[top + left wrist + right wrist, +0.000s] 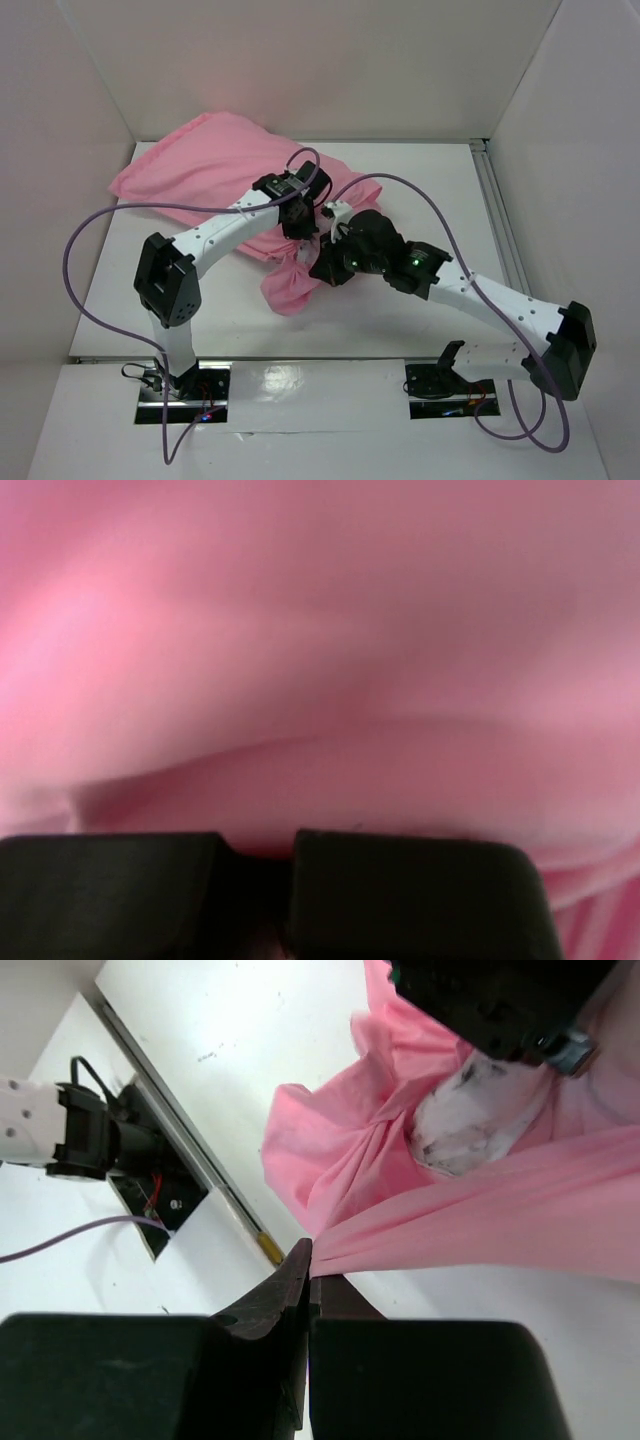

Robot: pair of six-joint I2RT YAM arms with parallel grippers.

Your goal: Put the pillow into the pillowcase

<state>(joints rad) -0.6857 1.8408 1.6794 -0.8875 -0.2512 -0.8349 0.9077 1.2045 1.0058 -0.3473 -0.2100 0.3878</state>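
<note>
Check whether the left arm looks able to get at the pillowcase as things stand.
Likely yes: the left end effector appears closed on the bunched pillowcase, with nothing between them. The right end effector pinches a fold close beside it.

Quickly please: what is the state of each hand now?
Left hand: closed, apparently gripping the pillowcase.
Right hand: closed on an edge of the pillowcase.

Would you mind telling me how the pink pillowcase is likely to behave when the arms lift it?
Probably floppy: the pillowcase bunches into folds near the right gripper pinching its edge. Likely light, as that small pinch pulls it taut. The smooth cloth might slip free.
</note>
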